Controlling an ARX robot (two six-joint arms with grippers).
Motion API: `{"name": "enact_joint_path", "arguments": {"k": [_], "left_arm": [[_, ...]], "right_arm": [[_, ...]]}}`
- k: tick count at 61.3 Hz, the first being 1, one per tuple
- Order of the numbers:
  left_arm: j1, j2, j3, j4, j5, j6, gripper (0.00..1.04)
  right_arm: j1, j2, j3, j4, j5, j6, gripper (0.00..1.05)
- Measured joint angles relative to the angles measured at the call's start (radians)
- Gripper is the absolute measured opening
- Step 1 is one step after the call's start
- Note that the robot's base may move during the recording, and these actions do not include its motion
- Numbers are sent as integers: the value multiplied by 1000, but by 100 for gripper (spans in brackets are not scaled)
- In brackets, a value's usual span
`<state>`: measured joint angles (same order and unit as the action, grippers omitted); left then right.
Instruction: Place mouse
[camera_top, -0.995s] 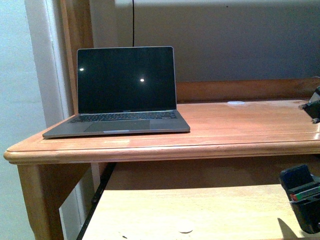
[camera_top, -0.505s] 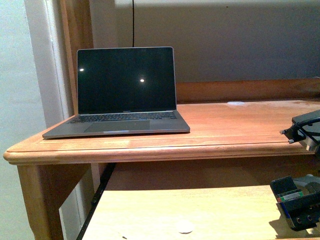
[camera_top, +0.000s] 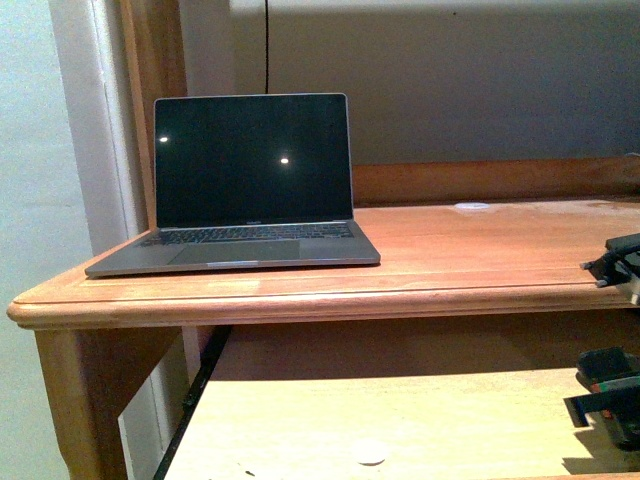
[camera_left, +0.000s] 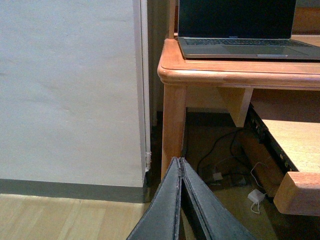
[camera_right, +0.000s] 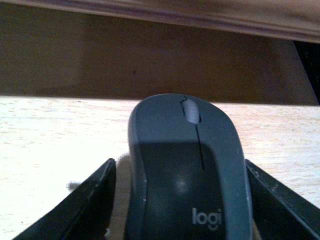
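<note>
The dark grey mouse (camera_right: 187, 170) with a scroll wheel and "logi" mark lies on the light wooden pull-out shelf (camera_right: 50, 135). My right gripper (camera_right: 179, 162) is open, with one finger on each side of the mouse and a small gap to each. In the front view the right gripper (camera_top: 610, 395) is low over the shelf at the far right edge, and the mouse is hidden there. My left gripper (camera_left: 179, 161) is shut and empty, hanging beside the desk's left leg above the floor. It is out of the front view.
An open laptop (camera_top: 250, 185) sits at the left of the wooden desk top (camera_top: 480, 260). A small whitish disc (camera_top: 370, 453) lies on the pull-out shelf (camera_top: 400, 410). Cables and a white adapter (camera_left: 257, 196) lie under the desk. A wall stands to the left.
At the right edge of the front view my right arm has shifted, and the gripper has drawn back to the right, low over the shelf. The laptop has not moved.
</note>
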<state>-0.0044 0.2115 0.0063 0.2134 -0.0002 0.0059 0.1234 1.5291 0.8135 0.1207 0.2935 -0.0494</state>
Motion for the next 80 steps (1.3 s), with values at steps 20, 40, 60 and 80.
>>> {"name": "enact_joint_path", "arguments": {"k": [20, 40, 60, 80], "left_arm": [[0, -188, 0, -203, 0, 0, 3], [0, -205, 0, -212, 0, 0, 3], [0, -205, 0, -212, 0, 0, 3], [0, -206, 0, -212, 0, 0, 3]], "right_arm": [[19, -341, 37, -193, -96, -41, 56], [238, 116, 536, -186, 177, 37, 56], [230, 462, 831, -197, 377, 64, 56], [217, 496, 832, -84, 365, 109, 90]]}}
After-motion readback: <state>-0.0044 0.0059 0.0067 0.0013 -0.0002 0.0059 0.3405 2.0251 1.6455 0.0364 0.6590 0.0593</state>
